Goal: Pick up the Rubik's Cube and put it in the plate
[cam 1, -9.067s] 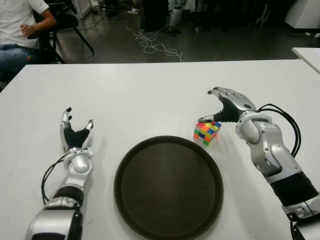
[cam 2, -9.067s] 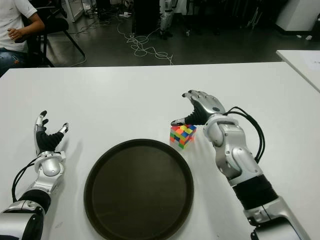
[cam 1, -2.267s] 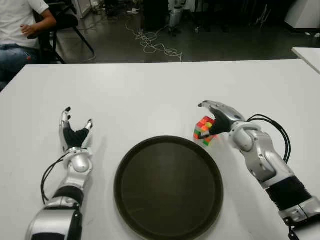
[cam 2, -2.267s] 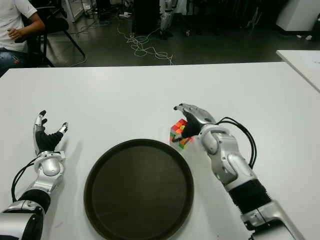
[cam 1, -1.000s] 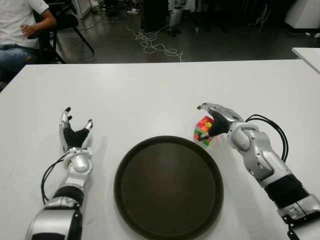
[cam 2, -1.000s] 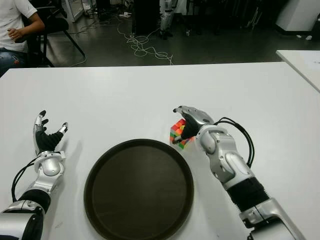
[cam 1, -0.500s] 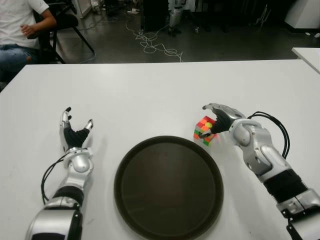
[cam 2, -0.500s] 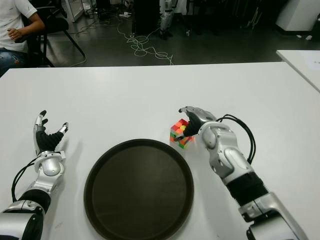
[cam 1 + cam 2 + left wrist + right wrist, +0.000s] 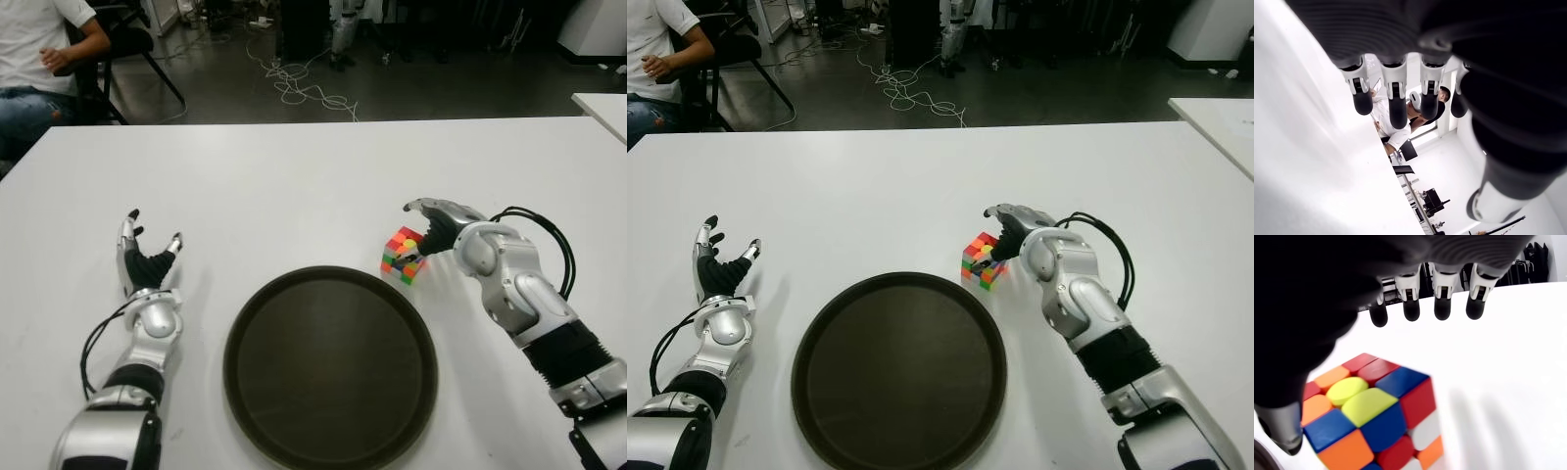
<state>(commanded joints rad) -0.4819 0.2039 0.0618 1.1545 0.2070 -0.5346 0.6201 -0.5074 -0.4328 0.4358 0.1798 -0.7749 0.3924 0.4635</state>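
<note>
The Rubik's Cube (image 9: 404, 255) stands tilted on the white table (image 9: 294, 176), just off the far right rim of the dark round plate (image 9: 330, 372). My right hand (image 9: 425, 225) hovers at the cube's right side, open. In the right wrist view its fingers (image 9: 1444, 303) stretch out above the cube (image 9: 1369, 423) without touching it, and the thumb (image 9: 1283, 431) hangs beside the cube's edge. My left hand (image 9: 147, 259) shows to the left of the plate, fingers (image 9: 1396, 98) spread and holding nothing. The plate holds nothing.
A seated person (image 9: 39, 49) and a chair are beyond the table's far left corner. Cables (image 9: 299, 83) lie on the dark floor behind. The corner of another white table (image 9: 602, 103) shows at the right.
My right hand has come down beside the cube, and its wrist has turned slightly. The cube stays tilted in the same spot. The left hand has not moved.
</note>
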